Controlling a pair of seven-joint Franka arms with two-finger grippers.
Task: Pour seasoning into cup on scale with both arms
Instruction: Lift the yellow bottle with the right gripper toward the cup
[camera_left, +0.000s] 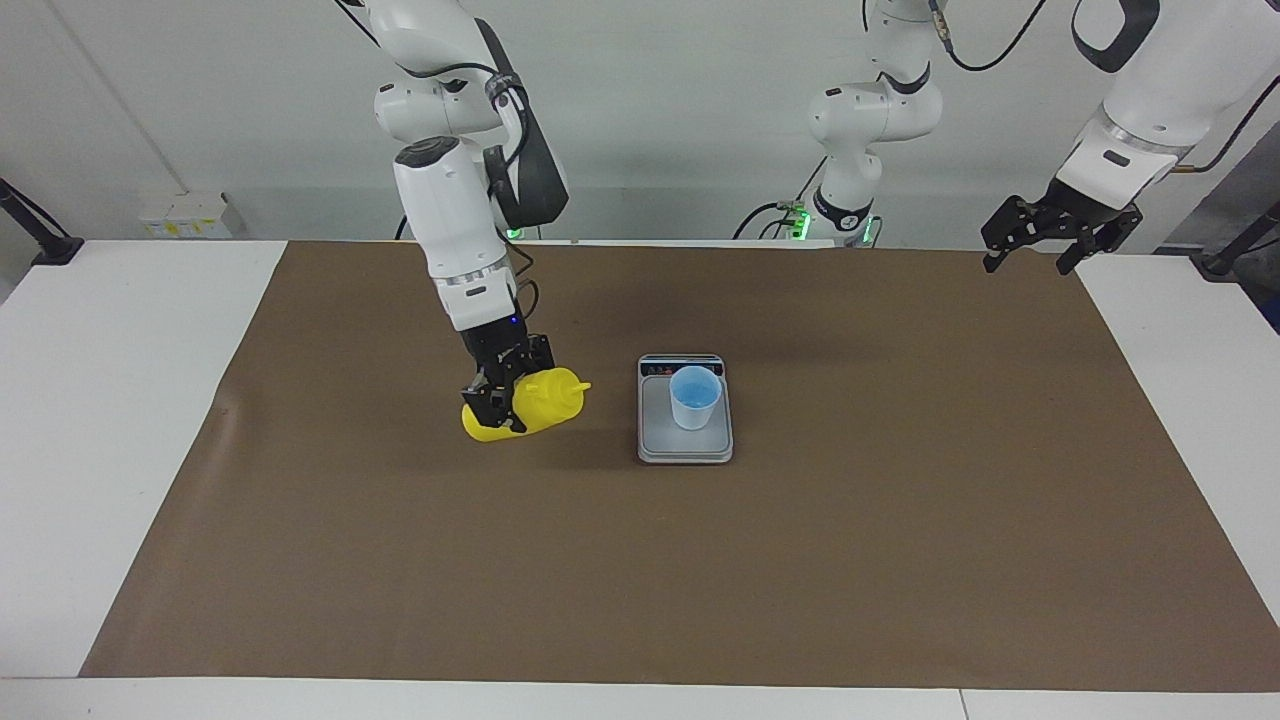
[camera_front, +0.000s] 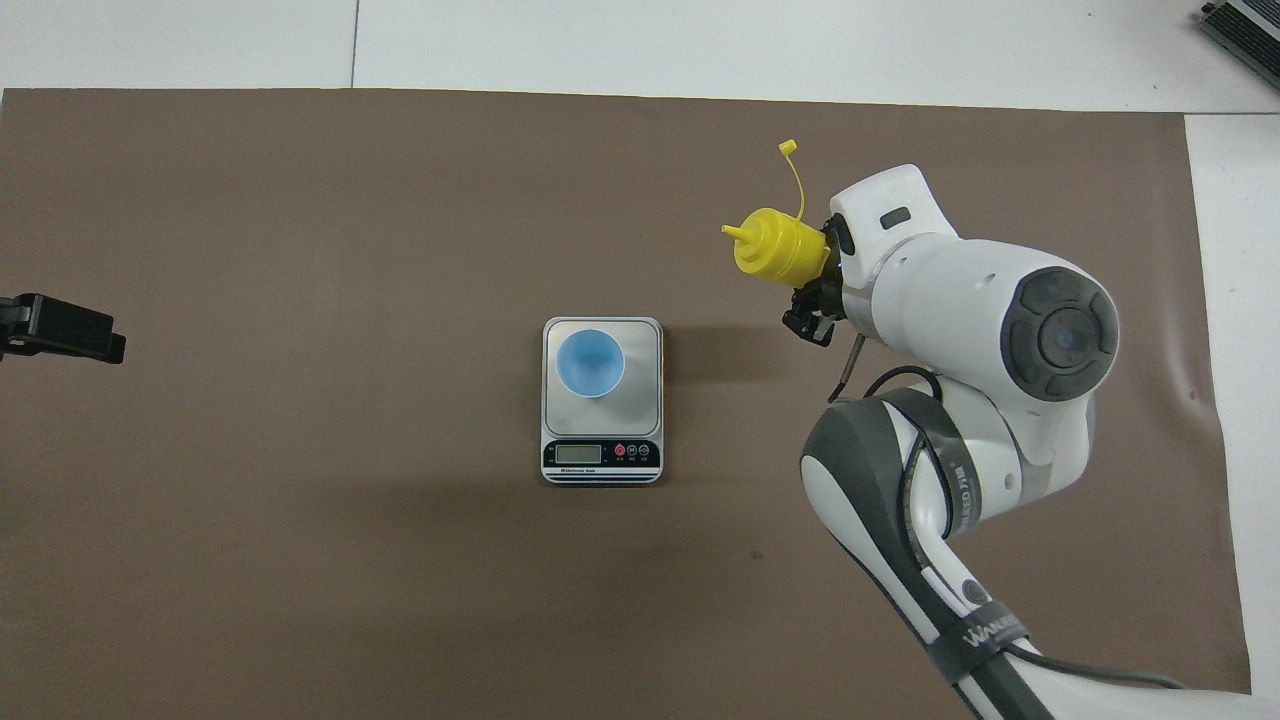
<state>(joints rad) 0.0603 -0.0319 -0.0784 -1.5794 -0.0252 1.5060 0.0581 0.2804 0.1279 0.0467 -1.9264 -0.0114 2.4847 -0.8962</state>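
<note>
Facing view: right claw (camera_left: 503, 393) clamped around tilted seasoning bottle (camera_left: 535, 402); left claw (camera_left: 1035, 243) spread wide.

White jointed arms (camera_left: 450, 200), dark grey joint covers, black cables, black end effectors (camera_left: 1040, 232)

The squeeze bottle (camera_left: 530, 404) is bright yellow all over. The little cup (camera_left: 694, 397) is light blue. The scale (camera_left: 685, 441) is silver-grey with a black strip. The table cover (camera_left: 700, 560) is plain brown. The arms (camera_left: 450, 215) are white with black.
</note>
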